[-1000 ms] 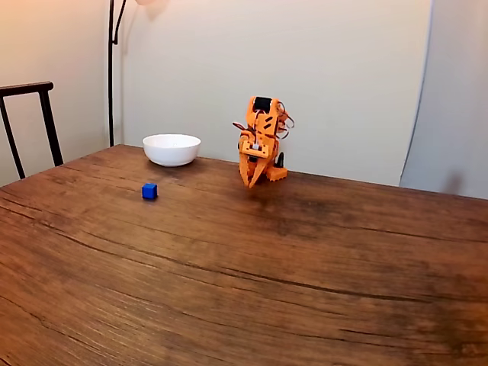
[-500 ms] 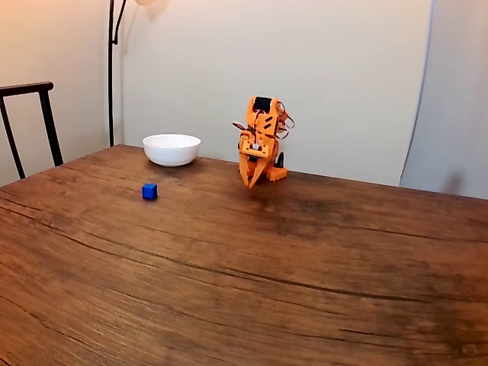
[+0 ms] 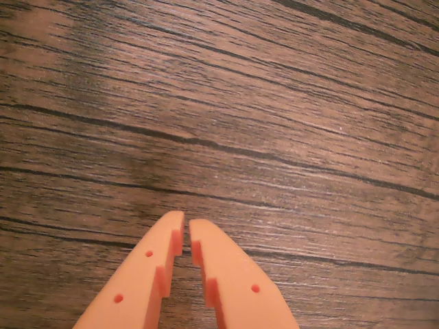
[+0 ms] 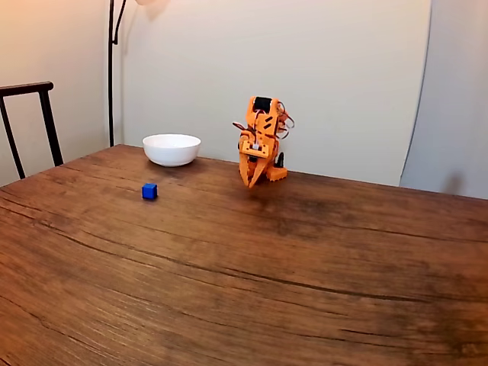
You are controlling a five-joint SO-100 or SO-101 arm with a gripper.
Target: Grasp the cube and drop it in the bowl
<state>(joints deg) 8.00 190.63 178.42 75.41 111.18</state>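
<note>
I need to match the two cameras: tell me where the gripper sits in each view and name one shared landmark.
Wrist view: the gripper rises from the bottom edge, left of centre, tips nearly together.
Fixed view: the gripper hangs at centre, pointing down, right of the bowl.
Shared landmark: the wooden table under the tips.

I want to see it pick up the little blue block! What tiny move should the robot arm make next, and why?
Probably swing toward the cube, opening as it goes. In the fixed view the gripper hangs folded near the arm's base, well right of the cube, which sits alone on the table in front of the bowl. In the wrist view the fingers are nearly closed over bare wood.
</note>
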